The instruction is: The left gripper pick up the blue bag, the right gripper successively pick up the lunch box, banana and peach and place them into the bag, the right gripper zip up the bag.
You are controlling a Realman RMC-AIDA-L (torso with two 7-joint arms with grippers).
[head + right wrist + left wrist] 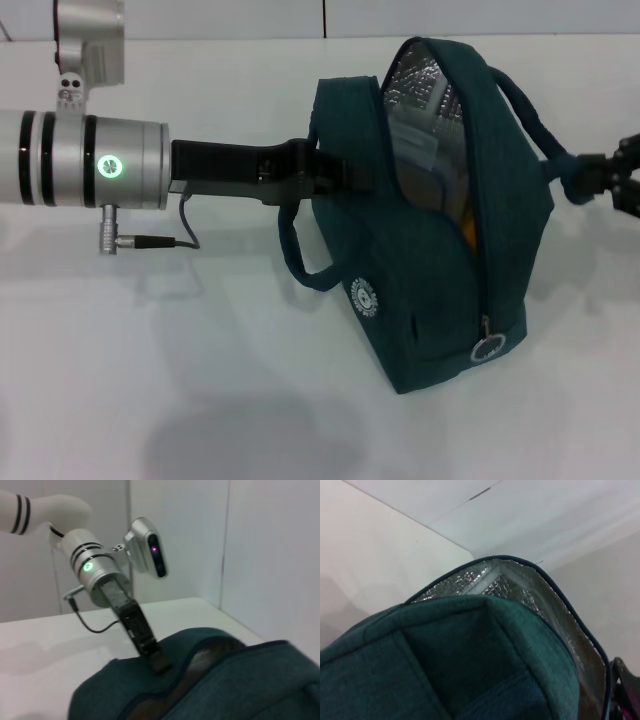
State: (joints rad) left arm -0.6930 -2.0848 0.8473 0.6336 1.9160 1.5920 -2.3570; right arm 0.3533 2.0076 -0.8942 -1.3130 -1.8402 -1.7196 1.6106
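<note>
Here, left gripper point(335, 172) clamped on blue bag point(430, 300); right gripper point(622, 182) gripping its handle, risking tipping, spilling contents.

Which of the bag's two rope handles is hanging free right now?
The handle on the left gripper's side, looping down beside the round white logo. The other handle runs to the right gripper.

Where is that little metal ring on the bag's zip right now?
In the head view the metal ring zip pull hangs at the lower end of the blue bag, across from its round white logo.
</note>
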